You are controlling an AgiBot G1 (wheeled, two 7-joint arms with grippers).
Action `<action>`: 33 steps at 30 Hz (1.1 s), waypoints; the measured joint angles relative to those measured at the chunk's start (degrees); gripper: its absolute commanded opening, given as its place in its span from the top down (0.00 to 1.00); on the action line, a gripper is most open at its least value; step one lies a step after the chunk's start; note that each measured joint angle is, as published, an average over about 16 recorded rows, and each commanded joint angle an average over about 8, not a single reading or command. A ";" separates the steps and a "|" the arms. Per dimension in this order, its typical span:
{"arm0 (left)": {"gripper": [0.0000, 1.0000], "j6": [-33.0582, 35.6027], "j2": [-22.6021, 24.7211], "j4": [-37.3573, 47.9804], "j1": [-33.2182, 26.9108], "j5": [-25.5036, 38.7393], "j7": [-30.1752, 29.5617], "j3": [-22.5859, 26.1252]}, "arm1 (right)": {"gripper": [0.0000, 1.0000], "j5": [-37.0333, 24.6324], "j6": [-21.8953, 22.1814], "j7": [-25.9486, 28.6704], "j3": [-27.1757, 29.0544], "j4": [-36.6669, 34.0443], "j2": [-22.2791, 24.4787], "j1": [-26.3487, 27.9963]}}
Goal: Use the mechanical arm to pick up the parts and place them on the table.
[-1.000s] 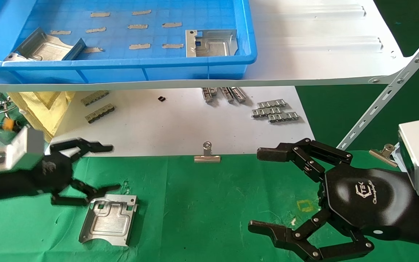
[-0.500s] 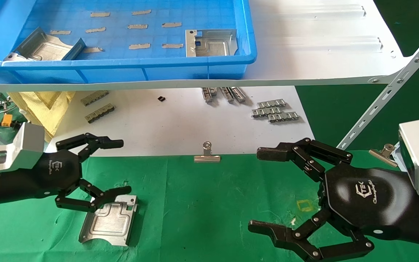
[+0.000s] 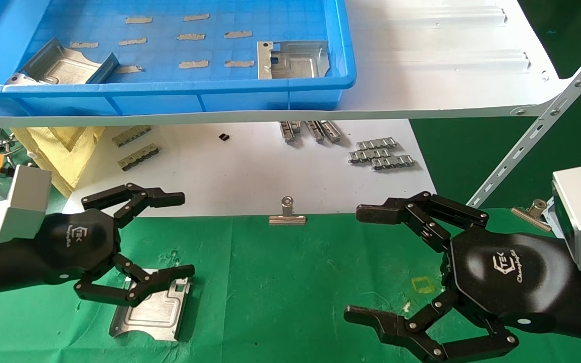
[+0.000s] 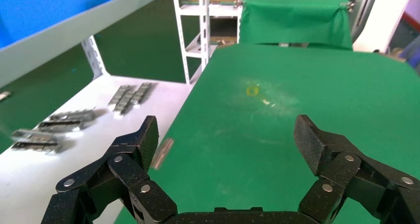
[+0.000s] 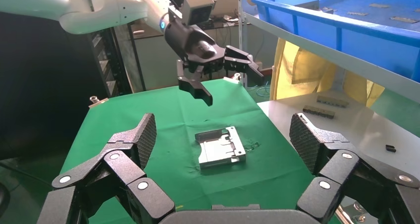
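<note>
Parts were the whole job: one silver plate [image 3: 152,303] lay flat on the green table [image 3: 290,282], while two more parts [image 3: 293,59] sat in the blue bin [image 3: 179,96] up on the white shelf [image 3: 447,60]. Left gripper [image 3: 162,237] hung above the placed plate, claws spread wide and empty, clear of it in the right wrist view, so I'd guess it was released. Right gripper [image 3: 366,264] was parked wide open over bare cloth. Plenty of green room around; a binder clip [image 3: 287,214] marked the paper's edge.
</note>
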 measured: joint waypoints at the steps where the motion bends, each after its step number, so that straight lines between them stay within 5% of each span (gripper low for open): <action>1: 0.00 -0.11 -0.14 -0.96 0.51 -0.20 -0.64 -0.52 | 0.00 0.00 0.00 0.00 0.00 0.00 0.00 0.00; 33: 0.00 -3.16 -4.11 -27.27 14.50 -5.75 -17.78 -14.68 | 0.00 0.01 0.01 0.00 0.00 -0.01 0.00 -0.01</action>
